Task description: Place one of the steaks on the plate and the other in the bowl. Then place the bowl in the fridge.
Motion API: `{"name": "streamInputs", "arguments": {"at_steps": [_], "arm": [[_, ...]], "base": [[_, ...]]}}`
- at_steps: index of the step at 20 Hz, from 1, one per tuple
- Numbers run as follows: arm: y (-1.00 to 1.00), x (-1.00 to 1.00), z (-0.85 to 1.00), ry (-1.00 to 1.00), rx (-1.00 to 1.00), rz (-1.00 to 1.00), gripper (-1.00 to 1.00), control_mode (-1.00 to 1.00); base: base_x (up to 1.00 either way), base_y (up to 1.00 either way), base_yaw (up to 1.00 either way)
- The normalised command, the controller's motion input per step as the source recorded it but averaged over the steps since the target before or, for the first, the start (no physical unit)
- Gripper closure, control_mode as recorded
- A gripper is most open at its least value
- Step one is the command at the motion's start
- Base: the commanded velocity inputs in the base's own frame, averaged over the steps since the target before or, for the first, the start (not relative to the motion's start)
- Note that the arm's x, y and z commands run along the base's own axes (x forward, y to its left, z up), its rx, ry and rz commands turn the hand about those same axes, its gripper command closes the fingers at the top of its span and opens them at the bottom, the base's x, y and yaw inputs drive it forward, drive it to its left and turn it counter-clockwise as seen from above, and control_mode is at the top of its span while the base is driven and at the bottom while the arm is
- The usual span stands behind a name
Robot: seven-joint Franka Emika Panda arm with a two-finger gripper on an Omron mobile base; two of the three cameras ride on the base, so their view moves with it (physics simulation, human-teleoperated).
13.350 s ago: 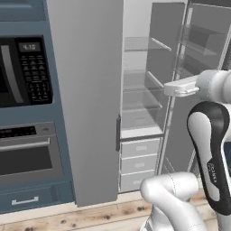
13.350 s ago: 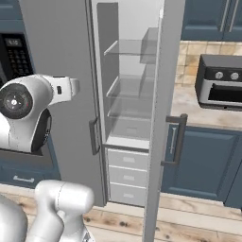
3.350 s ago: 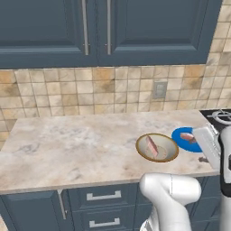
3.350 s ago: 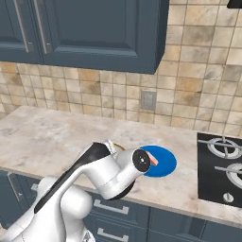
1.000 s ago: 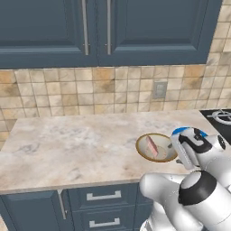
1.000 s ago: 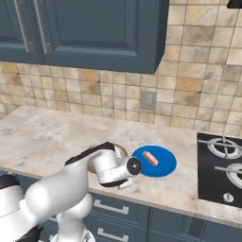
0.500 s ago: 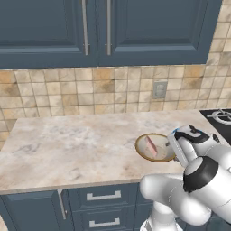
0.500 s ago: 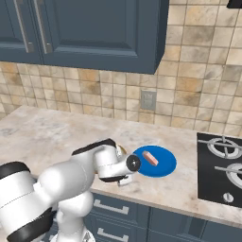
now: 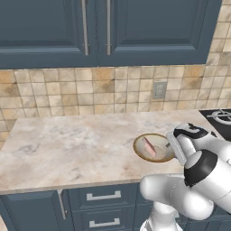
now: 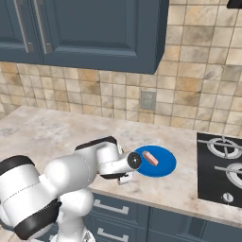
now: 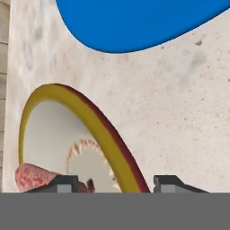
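Observation:
The tan-rimmed bowl (image 9: 139, 154) sits on the counter with one pinkish steak (image 9: 149, 147) lying in it. To its right, the blue plate (image 10: 164, 166) carries the other steak (image 10: 151, 158). My gripper (image 11: 117, 183) is low over the bowl's right side. In the hand view its two fingertips (image 11: 63, 182) straddle the bowl's rim (image 11: 99, 123), one inside and one outside, still apart from each other. The steak (image 11: 32, 176) shows inside the bowl by the inner finger, and the plate (image 11: 134, 22) lies just beyond. The fridge is out of view.
A black stove top (image 10: 221, 165) lies at the counter's right end. The tiled wall has an outlet (image 10: 148, 99), and dark blue cabinets (image 9: 103, 27) hang above. The marble counter (image 9: 67, 144) runs left of the bowl; its front edge is close beneath the hand.
The hand has come down onto the bowl's right rim, and the fingers have drawn closer together. The bowl, with its steak, has shifted slightly left; the plate and its steak stay where they were.

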Motion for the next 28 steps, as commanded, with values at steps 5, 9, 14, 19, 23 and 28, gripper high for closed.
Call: {"name": "streamInputs", "arguments": {"at_steps": [5, 9, 14, 19, 23, 28], "arm": [[0.16, 0.00, -0.09, 0.00, -0.03, 0.00, 1.00, -1.00], [0.20, 0.00, -0.06, 0.00, -0.05, 0.00, 1.00, -1.00], [-0.03, -0.41, 0.63, 0.05, 0.00, 0.00, 1.00, -1.00], [0.00, -0.64, 0.99, -0.13, -0.02, 0.02, 1.00, -1.00], [0.04, -0.41, 0.83, -0.21, -0.09, 0.00, 1.00, -1.00], [0.26, -0.18, 0.68, -0.14, -0.07, -0.03, 1.00, -1.00]], "base": [[0.00, 0.00, 0.00], [0.00, 0.00, 0.00], [0.00, 0.00, 0.00], [0.00, 0.00, 0.00], [0.00, 0.00, 0.00], [0.00, 0.00, 0.00]]}}
